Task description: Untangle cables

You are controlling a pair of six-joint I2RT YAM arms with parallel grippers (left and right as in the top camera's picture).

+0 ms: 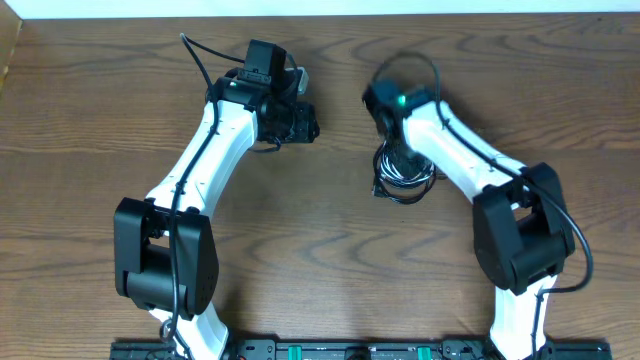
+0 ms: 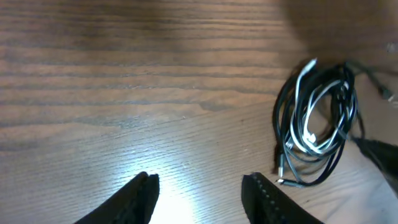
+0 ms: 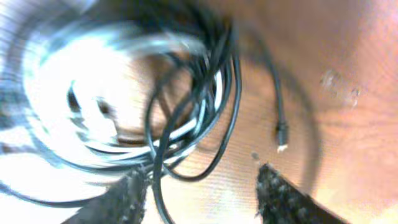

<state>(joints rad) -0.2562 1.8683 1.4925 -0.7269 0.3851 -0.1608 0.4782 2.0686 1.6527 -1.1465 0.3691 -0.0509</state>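
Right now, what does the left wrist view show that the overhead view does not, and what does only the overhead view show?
Only left wrist: small plugs at the lower edge of the cables, and the left claw open with nothing in it. Only overhead: the left arm and the right arm, which covers part of the cables. Both: the coiled cables, white wound inside black, lying on the wooden table, apart from the left claw.

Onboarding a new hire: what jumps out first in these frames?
The tangled coil of black and white cables on the wooden table, right of centre. The right claw hangs open close over it, in a blurred view; the left claw is open over bare wood to its left.
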